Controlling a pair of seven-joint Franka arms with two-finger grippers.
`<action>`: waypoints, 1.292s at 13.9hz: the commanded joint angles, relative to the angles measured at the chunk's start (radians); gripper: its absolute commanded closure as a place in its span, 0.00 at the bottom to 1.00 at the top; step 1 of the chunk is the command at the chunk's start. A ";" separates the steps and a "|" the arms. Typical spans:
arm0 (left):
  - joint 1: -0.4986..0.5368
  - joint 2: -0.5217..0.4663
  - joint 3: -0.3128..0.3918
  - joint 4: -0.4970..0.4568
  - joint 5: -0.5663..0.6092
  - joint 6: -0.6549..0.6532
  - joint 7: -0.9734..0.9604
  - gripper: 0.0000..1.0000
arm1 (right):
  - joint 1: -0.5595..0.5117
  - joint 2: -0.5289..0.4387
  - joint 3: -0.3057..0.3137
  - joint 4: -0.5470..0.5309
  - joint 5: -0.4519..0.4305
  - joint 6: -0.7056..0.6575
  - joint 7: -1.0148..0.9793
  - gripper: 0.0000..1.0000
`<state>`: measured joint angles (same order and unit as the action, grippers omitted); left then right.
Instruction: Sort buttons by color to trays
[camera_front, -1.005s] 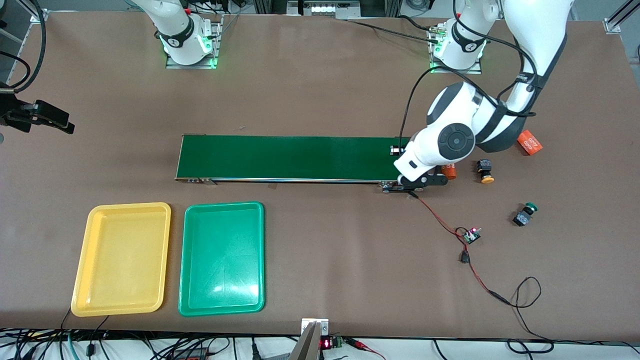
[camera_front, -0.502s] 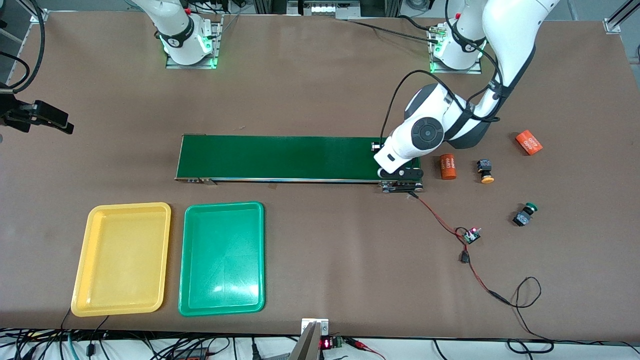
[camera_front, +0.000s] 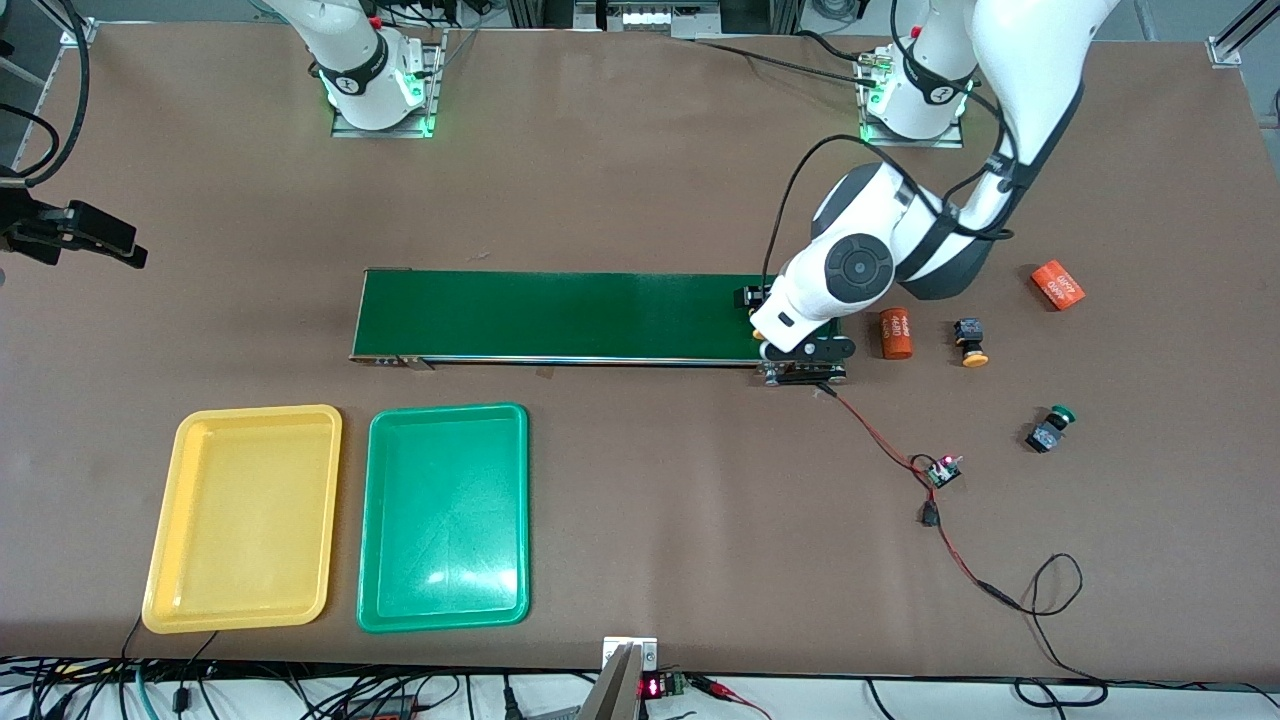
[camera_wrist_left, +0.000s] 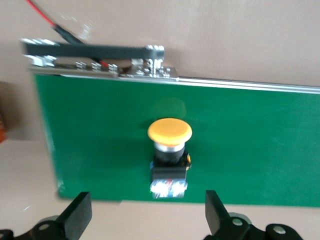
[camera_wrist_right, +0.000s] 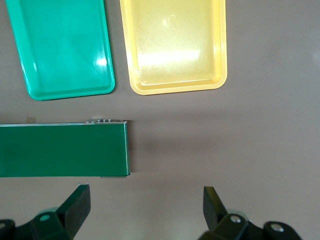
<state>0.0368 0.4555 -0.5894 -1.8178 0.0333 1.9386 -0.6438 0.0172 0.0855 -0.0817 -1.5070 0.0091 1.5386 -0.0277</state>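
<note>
1. The left gripper (camera_wrist_left: 145, 220) hangs over the conveyor belt (camera_front: 560, 315) at the left arm's end, its fingers (camera_wrist_left: 77, 215) spread wide apart and holding nothing. A yellow-capped button (camera_wrist_left: 169, 152) lies on the belt between and just ahead of the fingertips, free of both.
2. The right gripper (camera_wrist_right: 145, 215) waits with fingers apart over bare desk (camera_front: 640, 180), near the belt's other end; the yellow tray (camera_front: 245, 515) and green tray (camera_front: 445, 515) lie empty.
3. Two more buttons rest on the desk: a yellow one (camera_front: 970, 340) and a green one (camera_front: 1048, 428).
4. Risk: the released button lies on its side and looks top-heavy, so it could roll off the belt edge, or a finger could clip it on lifting.
5. A second ago the left gripper was partly closed and toward the orange cylinder (camera_front: 896, 332); now it is over the belt and open.
</note>
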 joint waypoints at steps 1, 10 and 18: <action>0.024 -0.011 0.009 0.104 0.016 -0.133 0.004 0.00 | -0.002 -0.001 0.000 0.005 -0.003 -0.003 0.002 0.00; 0.239 0.086 0.010 0.014 0.310 -0.125 0.224 0.00 | -0.002 0.003 0.000 0.005 -0.008 0.000 0.002 0.00; 0.307 0.134 0.013 -0.181 0.320 0.135 0.227 0.00 | 0.001 0.002 0.003 0.005 -0.028 -0.003 0.006 0.00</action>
<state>0.3269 0.5910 -0.5629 -1.9803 0.3255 2.0561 -0.4274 0.0176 0.0898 -0.0813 -1.5072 -0.0178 1.5395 -0.0277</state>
